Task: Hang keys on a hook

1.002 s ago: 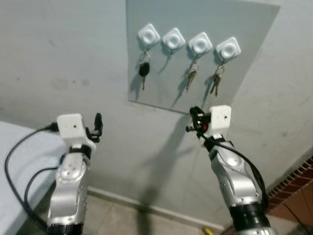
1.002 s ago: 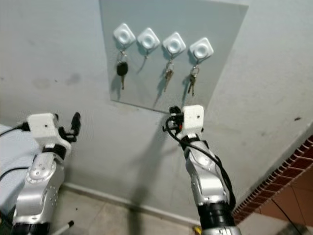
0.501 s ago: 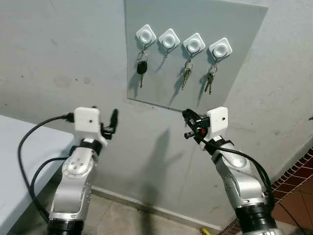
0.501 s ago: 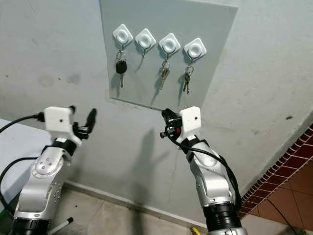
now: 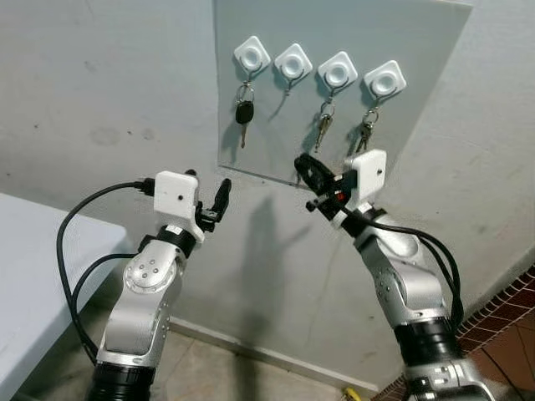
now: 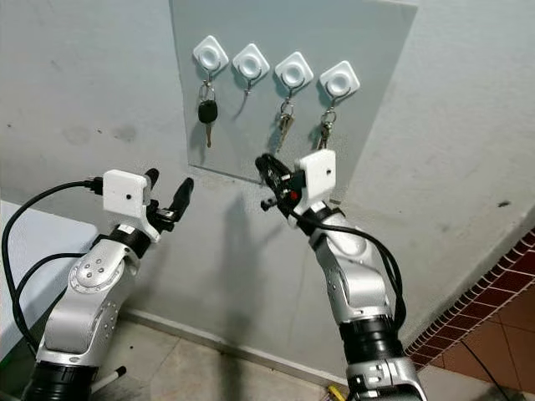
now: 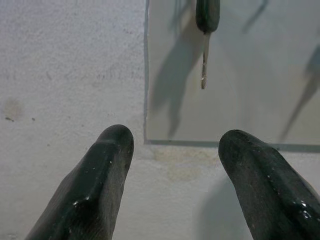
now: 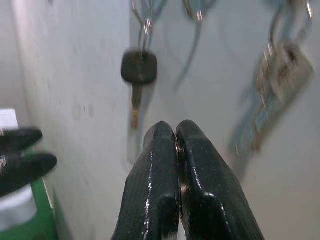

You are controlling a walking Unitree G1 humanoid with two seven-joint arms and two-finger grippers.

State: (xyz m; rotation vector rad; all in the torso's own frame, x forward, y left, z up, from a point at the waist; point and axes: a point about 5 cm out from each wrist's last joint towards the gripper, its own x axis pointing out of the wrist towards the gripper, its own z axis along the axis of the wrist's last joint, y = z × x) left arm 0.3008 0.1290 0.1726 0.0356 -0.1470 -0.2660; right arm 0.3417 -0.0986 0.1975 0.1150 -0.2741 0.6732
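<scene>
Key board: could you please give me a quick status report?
Left gripper open, empty, below black key. Right gripper shut, empty, near board. Second hook bare.

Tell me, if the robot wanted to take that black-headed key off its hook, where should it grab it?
Probably by the black head of the key, the widest, flattest part, which hangs upright below the leftmost hook on the board. The thin blade below offers little to pinch. Come straight at the wall with a finger on each side of the head, then lift. The left hand is open and nearer that side.
</scene>
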